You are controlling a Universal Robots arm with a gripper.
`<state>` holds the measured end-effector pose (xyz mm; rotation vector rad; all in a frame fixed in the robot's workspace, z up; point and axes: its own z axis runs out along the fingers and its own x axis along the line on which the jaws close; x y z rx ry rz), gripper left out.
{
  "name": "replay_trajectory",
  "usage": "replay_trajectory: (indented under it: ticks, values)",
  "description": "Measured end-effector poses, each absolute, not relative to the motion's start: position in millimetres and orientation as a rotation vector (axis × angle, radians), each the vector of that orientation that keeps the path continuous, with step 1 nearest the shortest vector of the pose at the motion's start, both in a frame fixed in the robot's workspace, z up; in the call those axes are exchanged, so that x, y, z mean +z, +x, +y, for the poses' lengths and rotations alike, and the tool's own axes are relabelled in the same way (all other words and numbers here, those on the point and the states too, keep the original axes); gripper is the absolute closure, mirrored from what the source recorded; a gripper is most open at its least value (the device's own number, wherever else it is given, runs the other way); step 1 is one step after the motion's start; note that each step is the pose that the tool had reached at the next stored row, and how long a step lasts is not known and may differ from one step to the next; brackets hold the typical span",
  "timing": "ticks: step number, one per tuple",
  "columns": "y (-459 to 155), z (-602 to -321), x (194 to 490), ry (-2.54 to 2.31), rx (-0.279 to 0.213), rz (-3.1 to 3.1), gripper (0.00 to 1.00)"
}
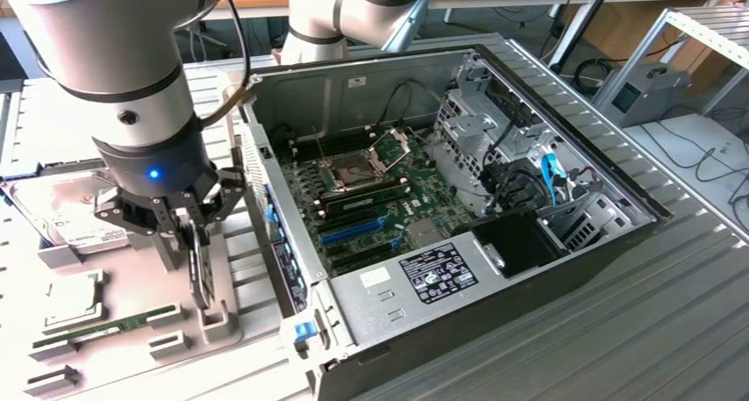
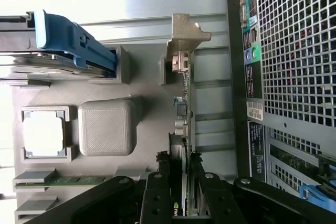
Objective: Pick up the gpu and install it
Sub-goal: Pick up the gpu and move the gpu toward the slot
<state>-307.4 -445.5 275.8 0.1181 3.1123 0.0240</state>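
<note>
While the arm reaches down over a grey tray (image 1: 129,274) at the exterior view's left, a hard drive (image 1: 65,212), a square processor (image 1: 73,300) and a RAM stick (image 1: 111,324) lie in their own holders on it. Just right of them the gripper (image 1: 196,254) is clamped on the gpu (image 1: 202,282), which stands upright on its edge in a slotted holder at the side of the tray nearest the case, outside the computer. In the wrist view the two black fingers (image 2: 160,192) press against opposite faces of the thin card, and its silver bracket (image 2: 185,32) juts out at the end farthest from the gripper. Beside the tray to the right, the open case (image 1: 550,296) lies on its side with the motherboard (image 1: 374,199) exposed, blue slots showing on the board near the power supply (image 1: 433,274).
</note>
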Motion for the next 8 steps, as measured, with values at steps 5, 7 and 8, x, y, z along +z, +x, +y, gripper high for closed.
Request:
replay_trajectory:
  ticks: [5, 7, 8]
  values:
    - [-307.4, -445.1, 278.3, 0.118, 0.02, 3.112, 0.74]
    - [-307.4, -444.9, 279.2, 0.118, 0.019, 3.112, 0.74]
    - [-307.4, -444.9, 279.7, 0.118, 0.019, 3.112, 0.74]
